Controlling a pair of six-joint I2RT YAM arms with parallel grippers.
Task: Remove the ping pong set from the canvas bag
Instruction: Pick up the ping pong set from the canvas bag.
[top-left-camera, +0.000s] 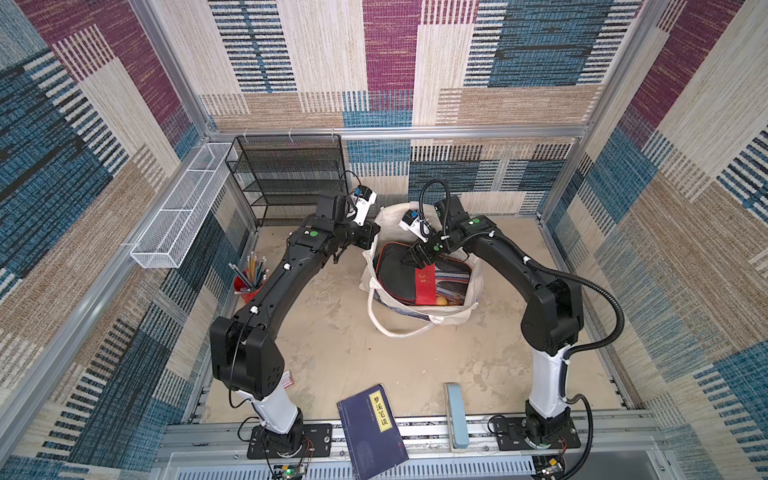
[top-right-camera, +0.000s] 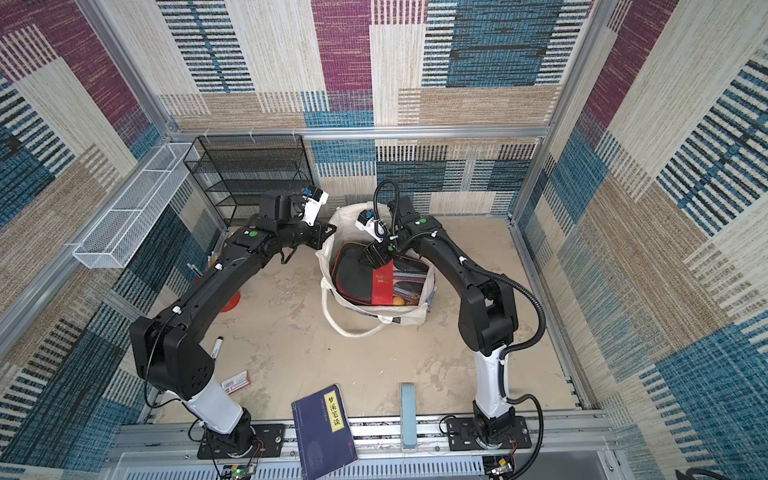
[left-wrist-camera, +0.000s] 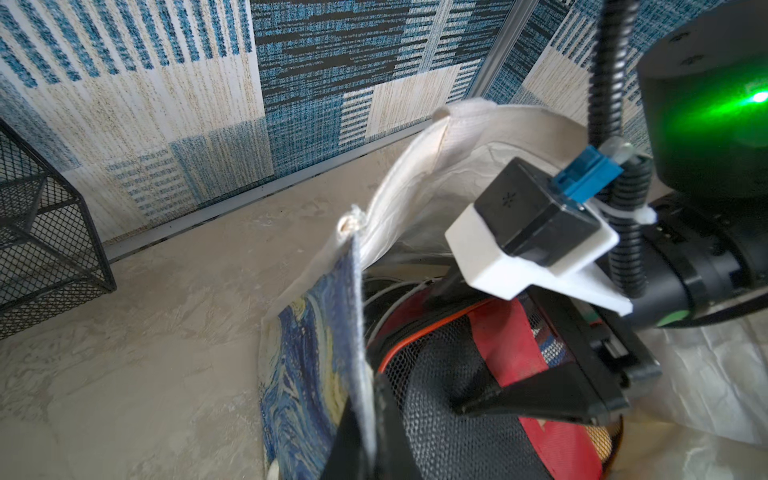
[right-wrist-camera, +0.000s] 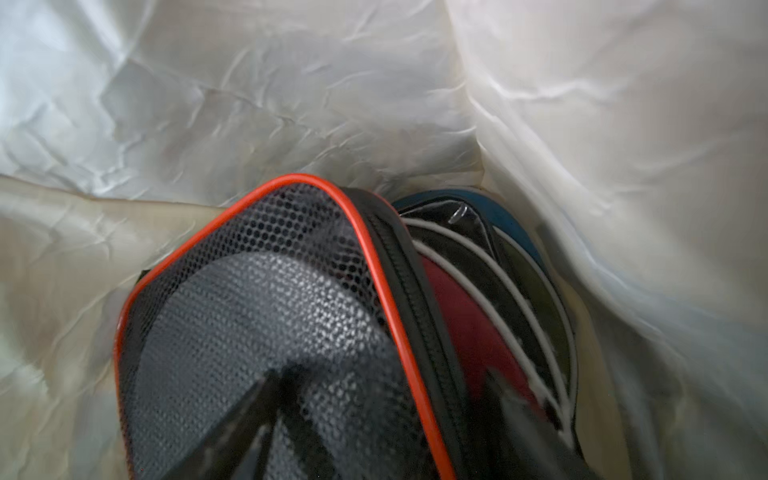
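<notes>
- The book (top-left-camera: 372, 430) overhangs the near edge; a marker (top-right-camera: 217, 347) by the left arm shows in a top view only.
- Sandy tabletop (top-left-camera: 332, 353), carpet-patterned walls.
- Left gripper (left-wrist-camera: 365, 440) is clamped on the bag (top-left-camera: 455, 316) rim.
- Right gripper (right-wrist-camera: 386, 415), jaws apart, straddles the mesh case (right-wrist-camera: 257, 311) edge inside the bag, other cases beneath.

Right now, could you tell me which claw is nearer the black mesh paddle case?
Right. The right claw is open over the black mesh paddle case inside the cream canvas bag; the left claw pinches the bag's rim beside it.
</notes>
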